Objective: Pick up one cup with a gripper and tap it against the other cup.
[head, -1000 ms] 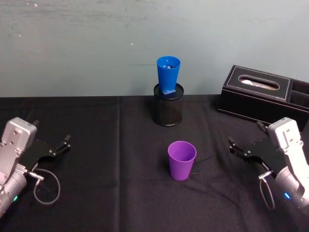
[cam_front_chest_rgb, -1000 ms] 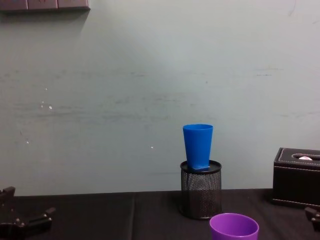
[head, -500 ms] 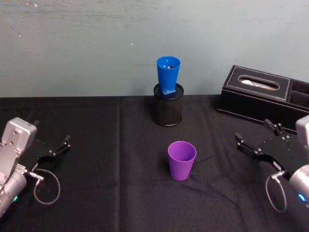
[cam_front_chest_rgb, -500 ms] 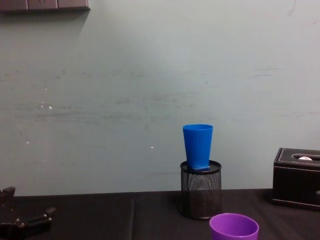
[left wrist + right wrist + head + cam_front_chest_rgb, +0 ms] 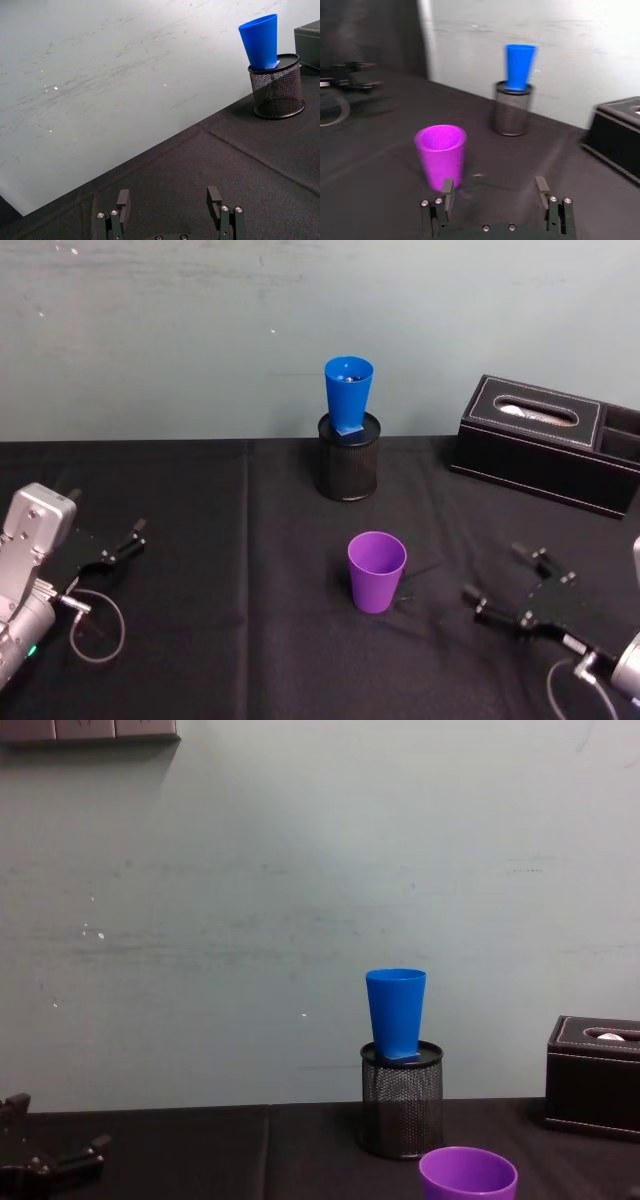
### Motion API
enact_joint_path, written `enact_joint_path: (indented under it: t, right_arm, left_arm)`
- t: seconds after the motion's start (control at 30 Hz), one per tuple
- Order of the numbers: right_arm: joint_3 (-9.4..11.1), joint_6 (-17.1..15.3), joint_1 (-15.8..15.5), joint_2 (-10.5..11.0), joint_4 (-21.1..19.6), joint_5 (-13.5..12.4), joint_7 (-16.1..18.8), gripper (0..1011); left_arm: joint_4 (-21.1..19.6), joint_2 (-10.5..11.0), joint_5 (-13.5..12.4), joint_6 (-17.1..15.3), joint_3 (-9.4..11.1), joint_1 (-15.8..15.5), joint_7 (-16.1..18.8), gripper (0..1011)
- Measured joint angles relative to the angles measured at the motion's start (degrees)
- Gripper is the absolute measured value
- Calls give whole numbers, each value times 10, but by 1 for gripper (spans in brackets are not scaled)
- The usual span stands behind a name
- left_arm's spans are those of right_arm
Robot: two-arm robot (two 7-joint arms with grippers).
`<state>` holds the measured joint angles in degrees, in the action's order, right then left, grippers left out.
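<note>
The fingers [image 5: 540,189] of the right gripper [image 5: 495,573] stand apart and hold nothing. They are low over the desk [image 5: 240,640], to the right of the purple cup [image 5: 376,570] and not touching it; in the right wrist view this cup is in front of one finger, not centred in the gap. The left gripper [image 5: 122,543] is parked at the left side of the desk, its fingers also apart and empty.

The desk has a black cloth. At its far right is a black tissue box [image 5: 540,435]. At the back, in the middle, stands a black mesh pen holder [image 5: 348,468], and the blue cup [image 5: 348,390] stands upright with its base on the flat, closed top of this holder. The purple cup stands upright on the cloth, nearer to the robot and well apart from the blue one.

The grasp is probably the next step. If the gripper goes forward off-centre, one finger may push the light cup over. The smooth tapered wall may also slip from a weak grip. Later, a hard tap could knock the blue cup off its high, narrow seat.
</note>
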<state>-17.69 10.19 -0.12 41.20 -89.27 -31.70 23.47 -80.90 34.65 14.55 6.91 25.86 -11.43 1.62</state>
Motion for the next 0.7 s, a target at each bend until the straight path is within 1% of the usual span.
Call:
enact_joint_path:
  t: [0.07,0.17,0.23,0.27,0.47,0.5,0.6,0.7]
  right_arm:
    - [-6,5,-2,0,0,-2,24,1003]
    - [-14,7,-1,-4,1,0,45,1003]
    - [-19,7,2,-8,2,2,53,1003]
    - [-24,7,5,-13,4,6,58,1003]
    - [-38,-1,24,-35,17,25,67,1003]
    - [-42,-5,31,-42,23,30,68,1003]
    - [-47,-11,42,-53,32,37,70,1003]
    - [-52,-19,59,-70,47,47,71,1003]
  left_arm:
    - [0,0,0,0,0,0,0,1000]
    - [0,0,0,0,0,0,0,1000]
    - [0,0,0,0,0,0,0,1000]
    - [0,0,0,0,0,0,0,1000]
    - [0,0,0,0,0,0,0,1000]
    - [0,0,0,0,0,0,0,1000]
    - [0,0,0,0,0,0,0,1000]
    - [0,0,0,0,0,0,0,1000]
